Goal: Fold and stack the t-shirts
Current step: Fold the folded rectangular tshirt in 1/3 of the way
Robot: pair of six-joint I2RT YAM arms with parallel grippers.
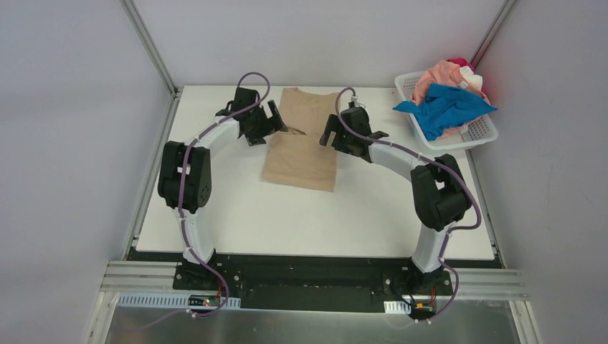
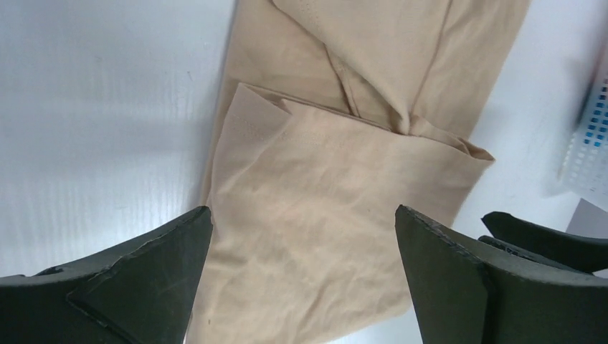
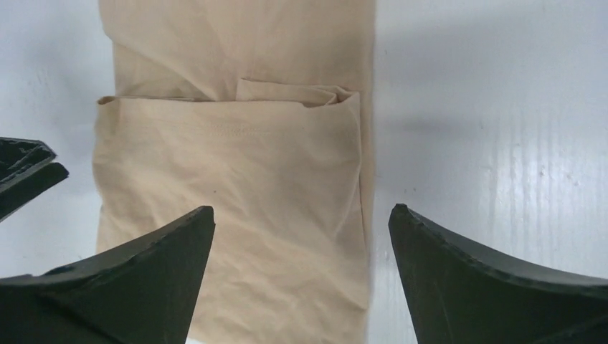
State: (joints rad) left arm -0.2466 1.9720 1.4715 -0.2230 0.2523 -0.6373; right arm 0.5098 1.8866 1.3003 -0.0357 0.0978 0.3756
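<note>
A tan t-shirt [image 1: 301, 143] lies on the white table, folded into a long strip with its near part doubled over the far part. It also shows in the left wrist view [image 2: 337, 179] and the right wrist view [image 3: 236, 179]. My left gripper [image 1: 271, 123] hovers open and empty at the shirt's left edge, its jaws wide apart above the cloth [image 2: 301, 222]. My right gripper [image 1: 330, 132] hovers open and empty at the shirt's right edge [image 3: 301, 222]. A blue t-shirt [image 1: 448, 107], a salmon pink one [image 1: 441, 75] and a red one [image 1: 459, 63] are heaped in the basket.
A white lattice basket [image 1: 477, 132] stands at the table's back right corner, its edge blurred in the left wrist view [image 2: 591, 143]. Grey enclosure walls and metal frame posts [image 1: 150, 50] ring the table. The arm bases stand at the near edge.
</note>
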